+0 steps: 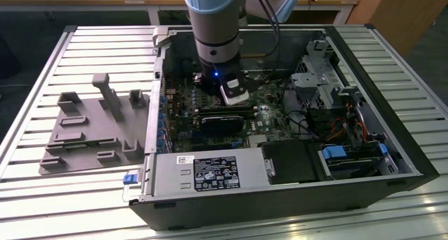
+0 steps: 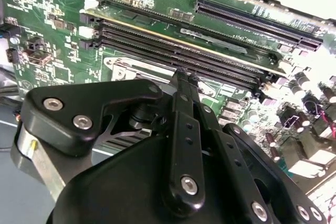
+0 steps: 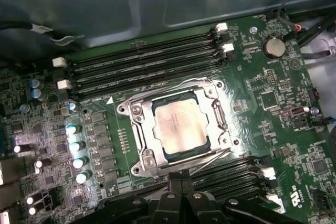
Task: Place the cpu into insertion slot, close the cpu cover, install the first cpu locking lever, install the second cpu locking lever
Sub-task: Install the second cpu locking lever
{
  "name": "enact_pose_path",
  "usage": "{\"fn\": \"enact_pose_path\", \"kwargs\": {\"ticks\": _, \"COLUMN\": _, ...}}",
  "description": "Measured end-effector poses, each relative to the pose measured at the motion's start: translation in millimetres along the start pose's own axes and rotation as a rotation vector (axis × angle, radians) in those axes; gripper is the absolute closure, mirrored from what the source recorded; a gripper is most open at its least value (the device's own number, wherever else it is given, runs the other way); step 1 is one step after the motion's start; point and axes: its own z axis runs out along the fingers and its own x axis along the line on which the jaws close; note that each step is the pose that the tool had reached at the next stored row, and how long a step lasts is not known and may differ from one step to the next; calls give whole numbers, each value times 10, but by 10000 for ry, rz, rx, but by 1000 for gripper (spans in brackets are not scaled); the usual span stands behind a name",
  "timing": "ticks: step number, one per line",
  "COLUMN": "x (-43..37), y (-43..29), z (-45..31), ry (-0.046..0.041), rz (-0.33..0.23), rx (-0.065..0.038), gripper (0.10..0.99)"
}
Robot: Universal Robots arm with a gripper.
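Your gripper (image 3: 181, 184), fingers pressed together and grasping nothing, hovered just beside the cpu cover (image 3: 218, 116), which lay closed over the seated cpu (image 3: 181, 125) on the motherboard (image 3: 273, 93).

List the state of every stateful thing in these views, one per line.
cpu: seated flat in the socket.
cpu cover: closed down around the cpu.
computer case: side open, motherboard exposed.
memory slots: one holding a memory module, the others empty.
pincer: just beside the socket, holding nothing visible.
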Motion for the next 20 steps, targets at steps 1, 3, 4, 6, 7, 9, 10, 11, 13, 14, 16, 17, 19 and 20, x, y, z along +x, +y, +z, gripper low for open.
{"fn": "enact_pose_path", "kwargs": {"ticks": 1, "x": 2, "y": -4, "z": 4, "ry": 13, "rz": -75, "rx": -12, "gripper": 984}}
{"fn": "enact_pose_path", "kwargs": {"ticks": 3, "x": 6, "y": -12, "z": 11, "ry": 39, "rz": -226, "rx": -34, "gripper": 984}}
{"fn": "enact_pose_path", "kwargs": {"ticks": 4, "x": 9, "y": -17, "z": 15, "ry": 50, "rz": -295, "rx": -47, "gripper": 984}}
{"fn": "enact_pose_path", "kwargs": {"ticks": 6, "x": 13, "y": -26, "z": 22, "ry": 73, "rz": -423, "rx": -74, "gripper": 984}}
{"fn": "enact_pose_path", "kwargs": {"ticks": 7, "x": 15, "y": -31, "z": 24, "ry": 83, "rz": -481, "rx": -87, "gripper": 984}}
{"fn": "enact_pose_path", "kwargs": {"ticks": 9, "x": 20, "y": -48, "z": 26, "ry": 98, "rz": -575, "rx": -107, "gripper": 984}}
{"fn": "enact_pose_path", "kwargs": {"ticks": 10, "x": 21, "y": -58, "z": 27, "ry": 107, "rz": -614, "rx": -125, "gripper": 984}}
{"fn": "enact_pose_path", "kwargs": {"ticks": 11, "x": 23, "y": -65, "z": 30, "ry": 117, "rz": -644, "rx": -158, "gripper": 984}}
{"fn": "enact_pose_path", "kwargs": {"ticks": 13, "x": 26, "y": -79, "z": 35, "ry": 140, "rz": -692, "rx": -243, "gripper": 984}}
{"fn": "enact_pose_path", "kwargs": {"ticks": 14, "x": 27, "y": -91, "z": 37, "ry": 149, "rz": -707, "rx": -277, "gripper": 984}}
{"fn": "enact_pose_path", "kwargs": {"ticks": 16, "x": 28, "y": -113, "z": 45, "ry": 174, "rz": -721, "rx": -388, "gripper": 984}}
{"fn": "enact_pose_path", "kwargs": {"ticks": 17, "x": 29, "y": -125, "z": 49, "ry": 192, "rz": -718, "rx": -472, "gripper": 984}}
{"fn": "enact_pose_path", "kwargs": {"ticks": 19, "x": 28, "y": -149, "z": 54, "ry": 231, "rz": -705, "rx": -647, "gripper": 984}}
{"fn": "enact_pose_path", "kwargs": {"ticks": 20, "x": 26, "y": -162, "z": 54, "ry": 251, "rz": -694, "rx": -747, "gripper": 984}}
